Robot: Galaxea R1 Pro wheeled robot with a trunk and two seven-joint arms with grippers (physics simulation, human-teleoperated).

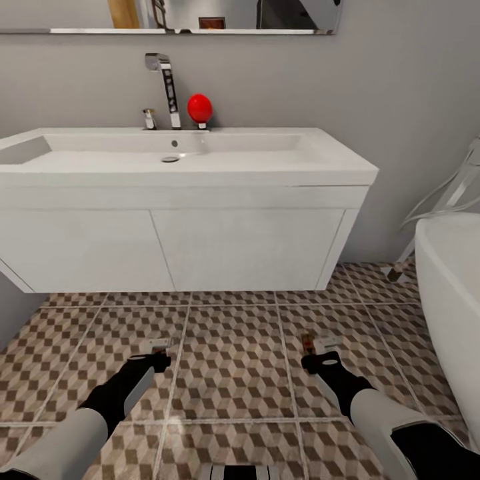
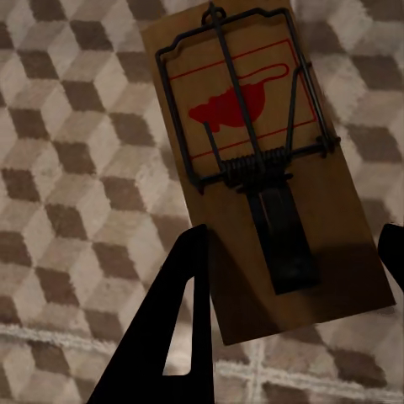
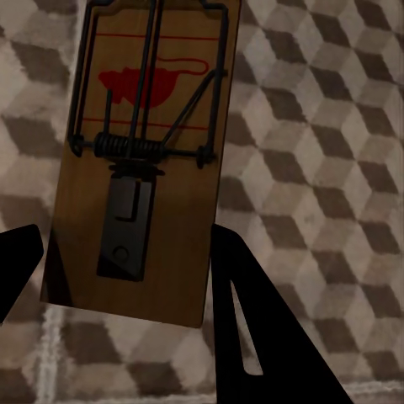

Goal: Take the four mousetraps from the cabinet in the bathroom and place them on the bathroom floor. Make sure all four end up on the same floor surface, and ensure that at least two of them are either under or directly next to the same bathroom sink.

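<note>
You have a mousetrap in each gripper: the left mousetrap (image 2: 265,181) is a flat rectangular slab of brown wood with a dark wire bow, a coiled spring and a red mouse printed on its face, and the left gripper (image 2: 290,290) clamps its plain end, one black finger (image 2: 172,328) against each long edge. The right mousetrap (image 3: 139,160) is the same build, wood grain under black wire, gripped at its bare end by the right gripper (image 3: 126,290) in the same two-sided pinch. In the head view both traps hang well above the bathroom floor (image 1: 233,360), whose large square tiles carry a small cube pattern in brown, tan and cream with pale grout lines. Ahead of your arms the bathroom sink (image 1: 180,157) sits as a wide white rectangular basin on a smooth white wall-hung vanity, with an angular chrome tap (image 1: 165,87) and a glossy red rounded object (image 1: 199,108) at its back edge. A curved white bathtub (image 1: 450,300) rises at your right.
</note>
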